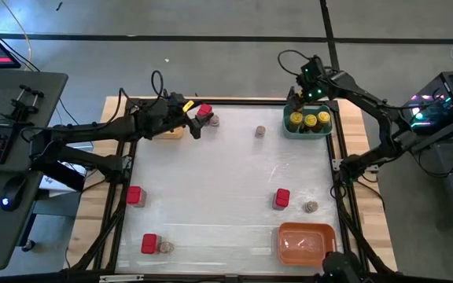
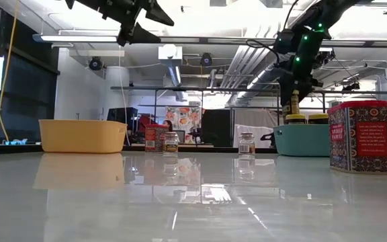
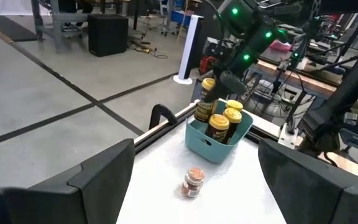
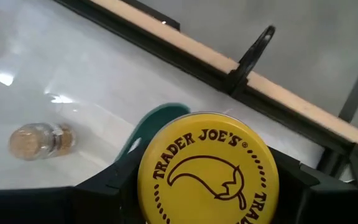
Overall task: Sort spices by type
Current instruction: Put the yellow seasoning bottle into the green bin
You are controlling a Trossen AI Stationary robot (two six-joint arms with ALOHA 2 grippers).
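We take the teal tray at the worktop's far right corner as our landmark. The right gripper sits at the tray's far left corner, its fingers partly closed on a yellow-lidded jar. We see this jar upright, long axis vertical, lid facing the wrist camera; it appears to be just above the tray rim, though the views leave its exact height uncertain. Three more yellow-lidded jars stand upright inside the tray.

Left of the tray, a small grey-brown jar stands upright on the worktop. Further left, the left gripper hangs above the worktop with its fingers fully spread and holding nothing; a red box and another small jar lie beside it, next to the yellow tray.

Nearer the front, well apart from the teal tray, we note three more red boxes, each standing upright, and an orange tray.
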